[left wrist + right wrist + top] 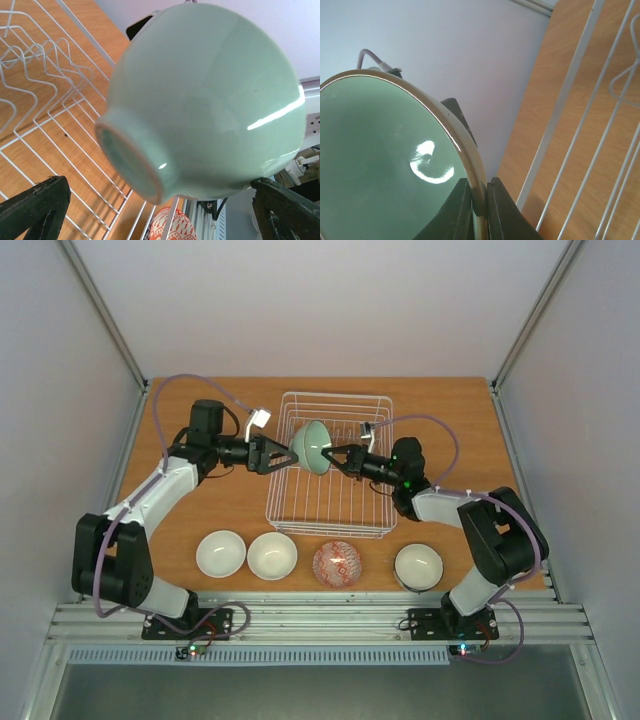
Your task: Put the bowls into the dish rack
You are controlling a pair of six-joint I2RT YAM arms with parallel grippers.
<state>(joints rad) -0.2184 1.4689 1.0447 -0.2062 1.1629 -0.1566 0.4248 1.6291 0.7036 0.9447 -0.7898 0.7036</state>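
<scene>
Top external view puts the green bowl (313, 446) in the air over the far half of the dish rack (330, 532), tipped on its side with its mouth towards the right arm and its foot towards the left. It touches no wire that I can make out.

The right hand (338, 455) is clenched on the bowl's rim: in the right wrist view one of its fingers (457, 210) lies inside the rim and the other outside, pinching the edge between them. The left hand (283, 453) sits at the other side of the bowl with its fingers (35, 207) spread wide. In the left wrist view the foot ring faces the camera and the near finger stands apart from the bowl; the far finger looks close to the bowl's wall, perhaps touching (the picture does not settle it). I judge the left hand released, so the weight hangs on the right hand alone.

As for progress, the rack holds nothing yet; its tines and floor wires show bare. Four bowls wait in a row on the worktop (220, 505) between the rack and the arm bases: the left-most white bowl (221, 553), the second white bowl (272, 555) just beside it, the red patterned bowl (337, 563), and the far-right white bowl (419, 566). So the first of five is mid-placement and none is loaded. What remains, as I read it, is to lower the green one between the tines, let go, and bring over the other four.
</scene>
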